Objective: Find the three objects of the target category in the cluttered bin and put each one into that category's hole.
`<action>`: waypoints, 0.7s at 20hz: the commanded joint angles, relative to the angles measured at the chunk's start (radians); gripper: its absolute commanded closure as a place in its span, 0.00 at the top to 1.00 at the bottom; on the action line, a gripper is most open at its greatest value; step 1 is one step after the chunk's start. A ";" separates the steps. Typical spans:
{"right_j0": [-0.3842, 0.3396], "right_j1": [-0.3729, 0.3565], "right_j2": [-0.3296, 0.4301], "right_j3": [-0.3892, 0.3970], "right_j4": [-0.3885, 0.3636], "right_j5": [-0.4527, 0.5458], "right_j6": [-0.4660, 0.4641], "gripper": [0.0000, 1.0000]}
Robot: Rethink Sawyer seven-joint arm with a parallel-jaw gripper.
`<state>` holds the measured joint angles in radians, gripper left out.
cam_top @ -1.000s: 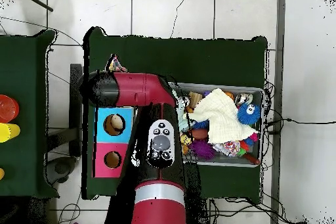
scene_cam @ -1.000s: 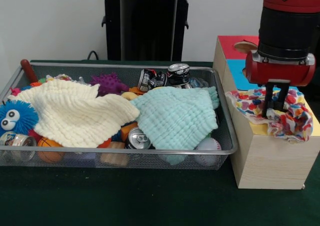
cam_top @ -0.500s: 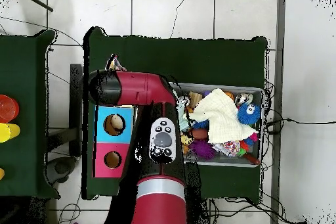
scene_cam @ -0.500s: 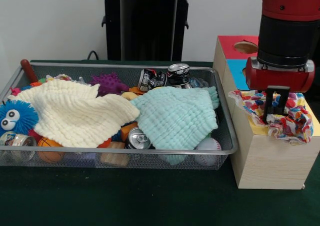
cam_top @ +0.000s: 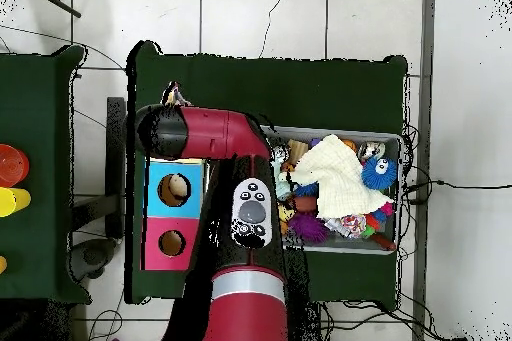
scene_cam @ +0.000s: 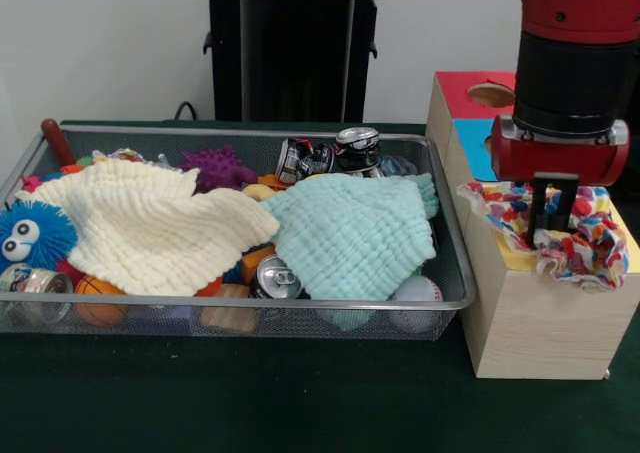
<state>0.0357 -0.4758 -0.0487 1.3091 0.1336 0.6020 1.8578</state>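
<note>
The wire-mesh bin (scene_cam: 240, 303) holds the cream waffle cloth (scene_cam: 150, 228) on the left and the mint-green waffle cloth (scene_cam: 350, 233) on the right, both lying on top of the clutter. The confetti cloth (scene_cam: 590, 243) lies bunched over the yellow top (scene_cam: 515, 258) of the wood box and hides the hole. My gripper (scene_cam: 552, 223) stands upright in that cloth with its fingers close together, pinching a fold. In the overhead view the arm (cam_top: 205, 135) covers the gripper; a corner of the confetti cloth (cam_top: 178, 95) shows, as do the bin (cam_top: 400, 172) and the cream cloth (cam_top: 330, 172).
The bin also holds a blue fuzzy ball with eyes (scene_cam: 28, 235), a purple spiky ball (scene_cam: 218, 165), cans (scene_cam: 340, 151), a baseball (scene_cam: 415, 291) and small balls. Behind the yellow part are the box's blue top (scene_cam: 478, 138) and red-topped hole (scene_cam: 491, 94). Stacked cups (cam_top: 10, 182) stand on a side table.
My gripper has sunk slightly into the confetti cloth over the yellow top. Its fingers look as close together as before, and the cloth's left edge has drawn in a little. The bin's contents have not moved.
</note>
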 commanded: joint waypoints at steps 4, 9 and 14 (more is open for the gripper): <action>-0.051 0.051 0.113 0.060 0.048 0.262 0.085 0.00; -0.063 0.017 0.139 0.089 0.066 0.291 0.068 0.00; -0.068 0.012 0.155 0.073 0.075 0.304 0.065 0.00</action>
<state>-0.0082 -0.4771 -0.0002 1.3091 0.1762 0.7967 1.8578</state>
